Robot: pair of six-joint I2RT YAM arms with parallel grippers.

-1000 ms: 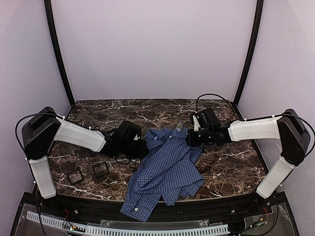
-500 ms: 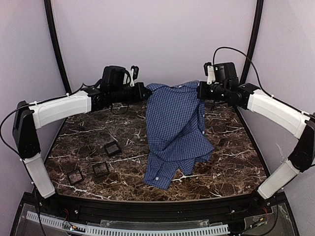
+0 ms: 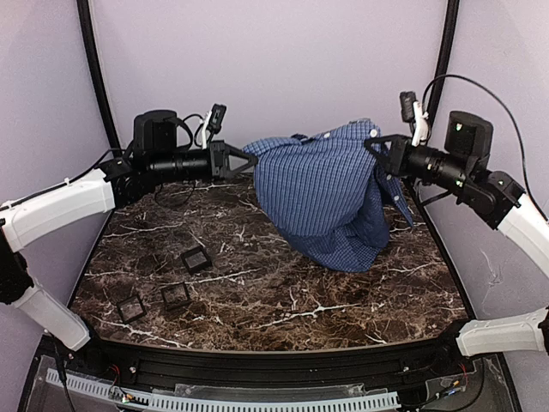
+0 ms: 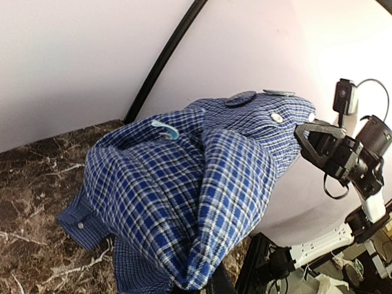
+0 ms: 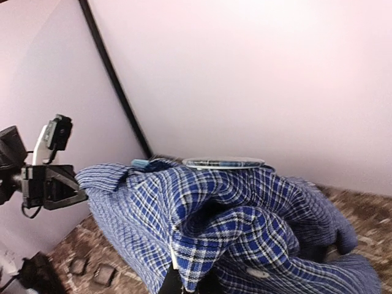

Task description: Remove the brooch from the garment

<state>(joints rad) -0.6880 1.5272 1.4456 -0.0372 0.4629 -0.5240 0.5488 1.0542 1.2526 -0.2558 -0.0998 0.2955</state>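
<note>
**Shirt stretched between two pairs of jaws**

The shirt [image 3: 326, 189] hangs spread above the far edge of the table [image 3: 257, 296], nearer the far right corner. The left jaws are clamped on its left edge and the right jaws on its right edge, both high above the table. A round brooch [image 5: 223, 163] lies flat on the top fold. Three black boxes [image 3: 196, 257] sit toward the near left corner.

Garment [image 3: 330, 184] over far right of the table [image 3: 283, 313], small boxes [image 3: 175, 295] front-left.
</note>
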